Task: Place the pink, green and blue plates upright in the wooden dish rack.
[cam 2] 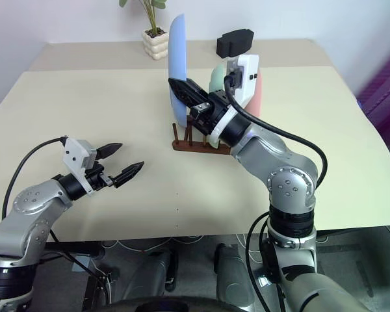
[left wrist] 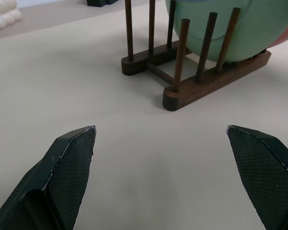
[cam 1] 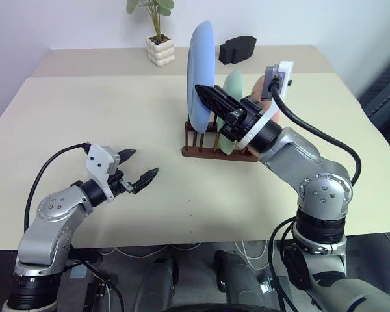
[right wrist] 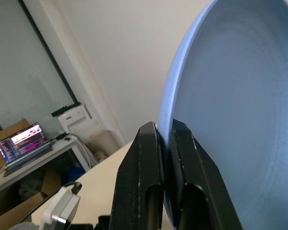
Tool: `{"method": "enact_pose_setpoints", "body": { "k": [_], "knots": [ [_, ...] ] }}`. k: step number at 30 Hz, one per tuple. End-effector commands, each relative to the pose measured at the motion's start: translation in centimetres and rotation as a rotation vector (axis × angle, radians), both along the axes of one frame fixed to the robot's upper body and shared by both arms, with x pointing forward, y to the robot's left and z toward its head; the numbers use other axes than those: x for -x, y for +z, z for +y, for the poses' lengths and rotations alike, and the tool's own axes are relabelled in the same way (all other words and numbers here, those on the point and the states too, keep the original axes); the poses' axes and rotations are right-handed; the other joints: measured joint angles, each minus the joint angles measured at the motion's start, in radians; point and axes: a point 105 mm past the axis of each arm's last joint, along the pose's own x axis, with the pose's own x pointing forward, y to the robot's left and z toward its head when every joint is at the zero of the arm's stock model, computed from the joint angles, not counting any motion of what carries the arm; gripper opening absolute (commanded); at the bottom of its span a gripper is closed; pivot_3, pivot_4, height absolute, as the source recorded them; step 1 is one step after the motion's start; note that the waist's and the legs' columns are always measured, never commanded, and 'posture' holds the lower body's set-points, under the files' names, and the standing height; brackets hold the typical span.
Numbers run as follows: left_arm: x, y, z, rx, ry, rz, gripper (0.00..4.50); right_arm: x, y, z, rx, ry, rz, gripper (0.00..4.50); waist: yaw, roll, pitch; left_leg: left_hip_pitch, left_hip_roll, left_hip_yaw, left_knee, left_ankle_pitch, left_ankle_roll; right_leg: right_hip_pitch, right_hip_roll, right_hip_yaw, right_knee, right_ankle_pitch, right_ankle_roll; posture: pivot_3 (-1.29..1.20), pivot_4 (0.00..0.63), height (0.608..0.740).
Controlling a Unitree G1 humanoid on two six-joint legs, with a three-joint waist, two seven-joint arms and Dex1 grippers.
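The blue plate (cam 1: 201, 68) stands on edge in the air, its lower rim about level with the peg tops at the left end of the wooden dish rack (cam 1: 211, 148). My right gripper (right wrist: 164, 132) is shut on that plate's rim (cam 1: 207, 95). The green plate (cam 1: 233, 88) stands upright between the pegs, and the pink plate (cam 2: 258, 97) is to the right of it, mostly hidden by my right arm. The rack's nearest slots (left wrist: 153, 52) hold nothing. My left gripper (cam 1: 140, 166) hovers open over the table to the rack's left, holding nothing.
A potted plant in a white pot (cam 1: 160, 49) and a black object (cam 1: 237, 49) sit at the back of the beige table (cam 1: 84, 110). Bare tabletop stretches left and in front of the rack. The table's front edge lies close under my arms.
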Motion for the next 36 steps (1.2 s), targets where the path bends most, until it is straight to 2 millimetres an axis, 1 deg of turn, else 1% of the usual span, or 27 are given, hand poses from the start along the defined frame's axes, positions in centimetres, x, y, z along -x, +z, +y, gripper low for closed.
{"method": "enact_pose_setpoints", "body": {
  "k": [1, 11, 17, 26, 28, 29, 30, 32, 33, 35, 36],
  "knots": [
    [0.2, 0.7, -0.2, -0.017, -0.017, -0.040, 4.47, 0.4, 0.9, 0.0, -0.044, 0.013, -0.016, 0.00, 0.000, 0.000, 0.000, 0.000, 0.000, 0.000, 0.000, 0.000, 0.000, 0.000, 0.000, 0.000, 0.000, 0.000, 0.000, 0.00, 0.150, 0.735],
    [0.3, 0.2, 0.0, -0.021, -0.012, -0.038, 4.47, -1.0, -0.5, -0.3, -0.032, -0.037, 0.083, 0.00, 0.000, 0.000, 0.000, 0.000, 0.000, 0.000, 0.000, 0.000, 0.000, 0.000, 0.000, 0.000, 0.000, -0.001, -0.001, 0.00, 0.150, 0.735],
    [0.3, 0.0, 0.0, -0.021, -0.012, -0.037, 4.47, -1.2, -1.0, -0.3, -0.028, -0.043, 0.115, 0.00, 0.000, 0.000, 0.000, 0.000, 0.000, 0.000, 0.000, 0.000, 0.000, 0.000, 0.000, 0.000, 0.000, -0.001, -0.001, 0.00, 0.150, 0.735],
    [0.4, -0.1, -0.6, -0.020, -0.020, -0.038, 4.47, -1.6, -1.7, -0.3, -0.025, -0.045, 0.171, 0.00, 0.000, 0.000, 0.000, 0.000, 0.000, 0.000, 0.000, 0.000, 0.000, 0.000, 0.000, 0.000, -0.001, -0.001, -0.002, 0.00, 0.150, 0.735],
    [0.5, -0.1, -0.7, -0.020, -0.021, -0.037, 4.50, -1.5, -1.7, -0.3, -0.025, -0.043, 0.174, 0.72, 0.000, 0.000, 0.000, 0.000, 0.000, 0.000, 0.000, 0.000, 0.000, 0.000, 0.000, 0.000, -0.001, -0.001, -0.002, 0.00, 0.150, 0.735],
    [0.5, -0.1, -0.7, -0.019, -0.021, -0.038, 4.50, -1.5, -1.8, -0.3, -0.025, -0.043, 0.176, 0.97, 0.000, 0.000, 0.000, 0.000, 0.000, 0.000, 0.000, 0.000, 0.000, 0.000, 0.000, 0.000, -0.001, -0.001, -0.002, 0.00, 0.150, 0.735],
    [0.5, -0.1, -0.8, -0.018, -0.020, -0.038, 4.50, -1.5, -1.7, -0.3, -0.024, -0.042, 0.176, 1.42, 0.000, 0.000, 0.000, 0.000, 0.000, 0.000, 0.000, 0.000, 0.000, 0.000, 0.000, 0.000, -0.001, -0.001, -0.002, 0.00, 0.150, 0.735],
    [0.4, -0.1, -0.8, -0.016, -0.021, -0.038, 4.50, -1.5, -1.7, -0.3, -0.023, -0.042, 0.176, 2.45, 0.000, 0.000, 0.000, 0.000, 0.000, 0.000, 0.000, 0.000, 0.000, 0.000, 0.000, 0.000, -0.001, -0.001, -0.002, 0.00, 0.150, 0.735],
    [0.4, -0.1, -0.8, -0.016, -0.021, -0.038, 4.50, -1.5, -1.7, -0.4, -0.022, -0.043, 0.175, 2.85, 0.000, 0.000, 0.000, 0.000, 0.000, 0.000, 0.000, 0.000, 0.000, 0.000, 0.000, 0.000, -0.001, -0.001, -0.002, 0.00, 0.150, 0.735],
    [0.4, -0.1, -0.9, -0.015, -0.022, -0.038, 4.50, -1.5, -1.7, -0.4, -0.019, -0.046, 0.170, 3.95, 0.000, 0.000, 0.000, 0.000, 0.000, 0.000, 0.000, 0.000, 0.000, 0.000, 0.000, 0.000, -0.001, -0.001, -0.002, 0.00, 0.150, 0.735],
    [0.4, -0.1, -0.9, -0.014, -0.022, -0.038, 4.50, -1.5, -1.6, -0.4, -0.017, -0.047, 0.167, 4.40, 0.000, 0.000, 0.000, 0.000, 0.000, 0.000, 0.000, 0.000, 0.000, 0.000, 0.000, 0.000, -0.001, -0.001, -0.002, 0.00, 0.150, 0.735]
  ]
}}
